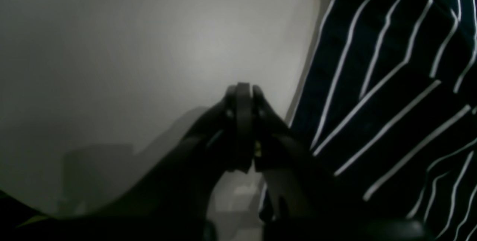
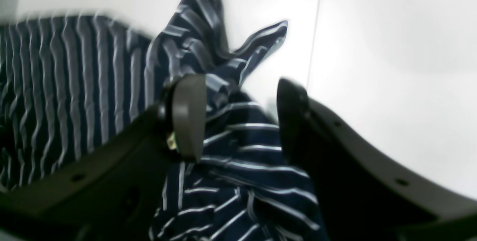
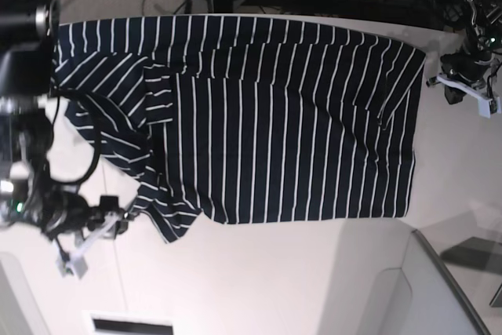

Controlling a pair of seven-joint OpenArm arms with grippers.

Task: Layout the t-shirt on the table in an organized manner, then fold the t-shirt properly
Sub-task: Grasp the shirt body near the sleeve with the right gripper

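Item: dark navy white-striped cloth t-shirt (image 3: 267, 123), crumpled sleeve unflattened on white surface (image 3: 314, 272). Right jaws wide over the sleeve; left jaws pressed together, empty. I'd pinch the sleeve hem and draw outward.

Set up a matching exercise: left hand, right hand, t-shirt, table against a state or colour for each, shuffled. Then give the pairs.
Things:
1. left hand
2. right hand
3. t-shirt
4. table

States:
A. white and smooth
B. open above bunched cloth
C. shut, holding nothing, beside the cloth's edge
D. dark navy with thin white stripes

Pairs: 1-C, 2-B, 3-D, 4-A
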